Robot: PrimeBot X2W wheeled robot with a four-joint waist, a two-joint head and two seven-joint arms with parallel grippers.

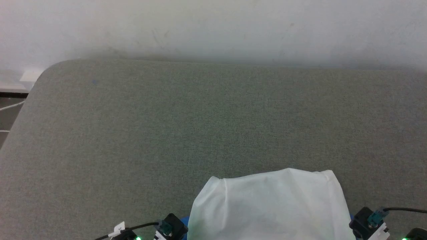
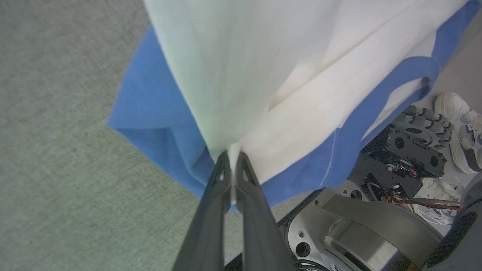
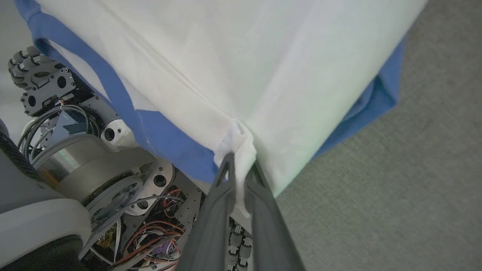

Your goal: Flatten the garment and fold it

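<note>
Nearest you, your left tool is pinched shut on a white edge of the garment, and your right tool is clamped on another white corner. Both hold it at the near edge of the worktop, so the white body stretches between them with blue sleeve fabric showing underneath, most likely so you can lay it out flat ahead. Its front part reaches over the grey surface. Beyond it the worktop lies open to its far edge and rounded left corner, which gives you room to pull forward. Behind that stands the wall.
</note>
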